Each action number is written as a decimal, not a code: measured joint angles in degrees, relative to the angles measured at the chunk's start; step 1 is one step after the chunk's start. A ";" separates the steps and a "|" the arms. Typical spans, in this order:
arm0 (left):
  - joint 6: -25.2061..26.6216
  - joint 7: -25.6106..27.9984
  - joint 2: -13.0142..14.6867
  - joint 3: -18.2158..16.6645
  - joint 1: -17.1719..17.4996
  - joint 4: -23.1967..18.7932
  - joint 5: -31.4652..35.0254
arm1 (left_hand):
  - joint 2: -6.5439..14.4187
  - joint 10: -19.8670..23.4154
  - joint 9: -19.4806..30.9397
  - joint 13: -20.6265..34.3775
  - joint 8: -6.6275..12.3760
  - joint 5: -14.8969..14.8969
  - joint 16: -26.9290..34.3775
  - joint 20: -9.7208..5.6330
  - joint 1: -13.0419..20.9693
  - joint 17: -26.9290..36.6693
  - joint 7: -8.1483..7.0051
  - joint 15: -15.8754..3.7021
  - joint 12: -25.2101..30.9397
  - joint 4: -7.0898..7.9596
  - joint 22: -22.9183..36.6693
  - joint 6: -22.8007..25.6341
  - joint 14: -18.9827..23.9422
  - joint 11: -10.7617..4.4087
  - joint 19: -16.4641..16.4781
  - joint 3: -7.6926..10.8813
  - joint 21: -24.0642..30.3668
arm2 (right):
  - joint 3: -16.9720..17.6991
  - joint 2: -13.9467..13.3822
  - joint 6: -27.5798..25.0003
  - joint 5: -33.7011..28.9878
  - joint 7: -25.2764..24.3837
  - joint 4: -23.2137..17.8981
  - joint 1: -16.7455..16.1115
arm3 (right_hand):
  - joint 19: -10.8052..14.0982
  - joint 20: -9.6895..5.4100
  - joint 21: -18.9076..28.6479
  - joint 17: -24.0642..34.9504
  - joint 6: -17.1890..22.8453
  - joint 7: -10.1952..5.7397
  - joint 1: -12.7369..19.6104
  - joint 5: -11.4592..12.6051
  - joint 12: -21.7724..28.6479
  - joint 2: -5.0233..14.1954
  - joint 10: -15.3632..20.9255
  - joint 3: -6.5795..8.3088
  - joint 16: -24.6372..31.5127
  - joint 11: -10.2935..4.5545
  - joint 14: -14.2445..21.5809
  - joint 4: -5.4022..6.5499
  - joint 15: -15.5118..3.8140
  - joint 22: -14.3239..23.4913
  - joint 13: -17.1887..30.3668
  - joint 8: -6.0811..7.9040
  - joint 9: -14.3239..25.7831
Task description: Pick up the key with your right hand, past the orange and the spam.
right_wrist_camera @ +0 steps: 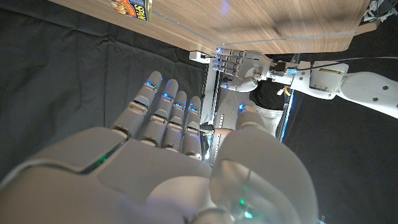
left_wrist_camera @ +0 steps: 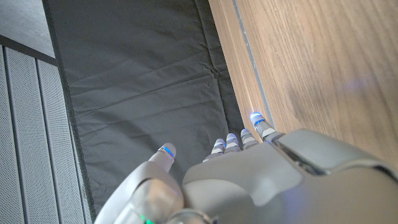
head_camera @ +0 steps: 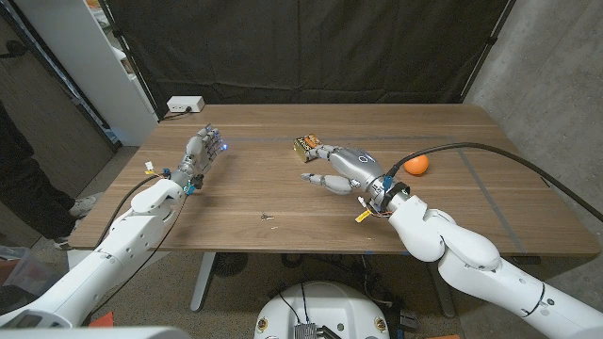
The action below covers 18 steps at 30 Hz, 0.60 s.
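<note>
A small key (head_camera: 268, 217) lies on the wooden table (head_camera: 245, 188) near its front edge. The spam can (head_camera: 306, 146) stands at the middle of the table, and its label shows again in the right wrist view (right_wrist_camera: 130, 7). An orange (head_camera: 416, 165) sits to the right. My right hand (head_camera: 344, 166) hovers between the can and the orange, fingers spread toward the can and holding nothing (right_wrist_camera: 168, 155). The key lies nearer the front edge, left of this hand. My left hand (head_camera: 203, 151) stands at the left with its fingers apart and empty (left_wrist_camera: 249, 180).
A white power strip (head_camera: 185, 104) lies at the table's back left corner. A black curtain (head_camera: 311, 47) hangs behind the table. A thick black cable (head_camera: 490, 151) arcs over the right side to my right wrist. A person's leg and shoe (head_camera: 85, 204) show at far left.
</note>
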 measured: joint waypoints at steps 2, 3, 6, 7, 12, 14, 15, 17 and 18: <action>-0.05 -0.07 -0.07 0.00 -0.11 0.21 0.00 | 0.00 0.00 0.00 0.00 0.00 0.00 0.00 0.00 0.00 0.00 0.00 0.00 0.00 0.00 0.00 0.00 0.00 0.00 0.00 0.00 0.00 | -0.37 0.31 -0.30 -0.84 0.02 0.00 0.09 | 0.28 -0.11 0.00 0.28 0.00 0.00 0.75 0.21 0.00 -0.02 0.14 -0.10 0.19 -0.14 0.00 -0.35 0.00 0.00 0.00 0.00 0.25; -0.05 -0.08 -0.07 0.00 -0.11 0.21 -0.01 | 0.00 0.00 0.00 0.00 0.00 0.00 0.00 0.00 0.00 0.00 0.00 0.00 0.00 0.00 0.00 0.00 0.00 0.00 0.00 0.00 0.00 | -0.43 0.35 -0.37 -0.98 0.04 0.00 0.09 | 0.28 -0.11 0.00 0.46 0.19 -0.19 0.80 0.21 0.16 -0.04 0.24 0.04 0.18 -0.23 0.00 -0.49 0.00 0.00 0.12 0.00 0.27; -0.09 -0.16 -0.13 0.00 -0.20 0.42 -0.02 | 0.00 0.00 0.00 0.00 0.00 0.00 0.00 0.00 0.00 0.00 0.00 0.00 0.00 0.00 0.00 0.00 0.00 0.00 0.00 0.00 -0.22 | -0.97 0.85 -0.71 -1.73 0.19 0.00 0.15 | 0.28 -0.11 0.00 1.26 1.22 -0.21 1.35 0.42 0.44 -0.17 1.01 -0.07 1.22 -0.21 0.75 -0.39 0.07 0.00 0.45 0.34 0.28; -0.12 -0.21 -0.13 0.00 -0.20 0.42 -0.02 | 0.00 0.00 0.00 0.00 0.00 0.00 0.00 0.00 0.00 0.00 0.00 0.00 0.00 0.00 0.00 0.00 0.00 0.00 0.00 0.00 -0.22 | -1.11 0.97 -0.71 -1.73 0.19 0.00 0.16 | 0.28 -0.11 0.00 1.59 1.57 -0.13 1.35 0.59 0.67 -0.17 1.06 -0.31 1.56 -0.16 1.02 -0.14 0.22 0.00 0.53 0.55 0.40; -0.18 -0.48 -0.35 0.06 -0.56 1.05 -0.02 | 0.00 0.00 0.00 0.00 0.00 0.00 0.00 0.00 0.00 0.00 0.00 0.00 0.00 0.23 0.00 0.00 0.00 0.00 0.00 -0.23 -0.22 | -1.98 1.63 -1.72 -4.01 0.63 0.00 0.21 | 0.28 -0.11 0.00 2.78 2.05 0.00 1.10 0.81 0.89 -0.42 1.64 -0.86 2.35 -0.20 1.22 0.41 0.00 0.00 1.04 0.76 0.53; -0.20 -0.58 -0.46 0.11 -0.79 1.40 -0.02 | 0.00 0.00 0.00 0.00 0.00 0.00 0.00 0.00 0.00 0.00 0.00 0.00 0.00 0.23 0.00 0.00 0.00 0.00 0.00 -0.23 -0.22 | -2.35 1.88 -2.18 -5.15 1.06 0.00 0.22 | 0.28 -0.11 0.00 3.41 1.77 -0.23 1.47 1.04 0.89 -0.77 1.57 -0.93 2.86 -0.21 1.20 0.48 0.00 -0.01 1.26 0.65 0.53; -0.21 -0.66 -0.48 0.12 -0.82 1.45 -0.03 | 0.00 0.00 0.00 0.00 0.00 0.00 0.00 0.00 0.00 0.00 0.00 0.00 0.00 0.23 0.00 0.00 0.00 0.00 0.00 -0.23 -0.22 | -2.52 2.00 -2.22 -5.23 1.11 0.00 0.23 | 0.27 -0.11 0.00 3.82 1.27 -0.31 1.48 1.08 0.89 -0.79 1.01 -0.93 2.90 -0.25 0.96 0.48 0.12 -0.01 1.41 0.40 0.53; -0.26 -0.78 -0.59 0.18 -1.04 1.78 -0.03 | 0.00 0.00 0.00 0.00 0.00 0.00 0.00 0.00 0.00 0.00 0.00 0.00 0.00 0.23 0.00 0.00 0.00 0.00 0.00 -0.23 -0.22 | -2.83 2.22 -2.50 -5.89 1.59 0.00 0.29 | 0.28 -0.11 0.00 4.69 0.38 -0.43 1.96 1.42 0.89 -1.24 -0.17 -0.93 3.11 -0.29 -0.63 0.48 0.11 0.00 1.75 0.05 0.53; -0.28 -0.85 -0.69 0.22 -1.19 2.02 -0.02 | 0.00 0.00 0.00 0.00 0.00 0.00 0.00 0.00 0.00 0.00 0.00 0.00 0.00 0.23 0.00 0.00 0.00 0.00 0.00 -0.23 -0.22 | -3.00 2.32 -2.50 -5.89 1.59 0.00 0.34 | 0.28 -0.11 0.00 5.04 0.16 -0.64 2.01 1.63 0.89 -1.25 -0.58 -0.93 3.11 -0.29 -1.25 0.48 0.11 0.10 1.84 -0.08 0.57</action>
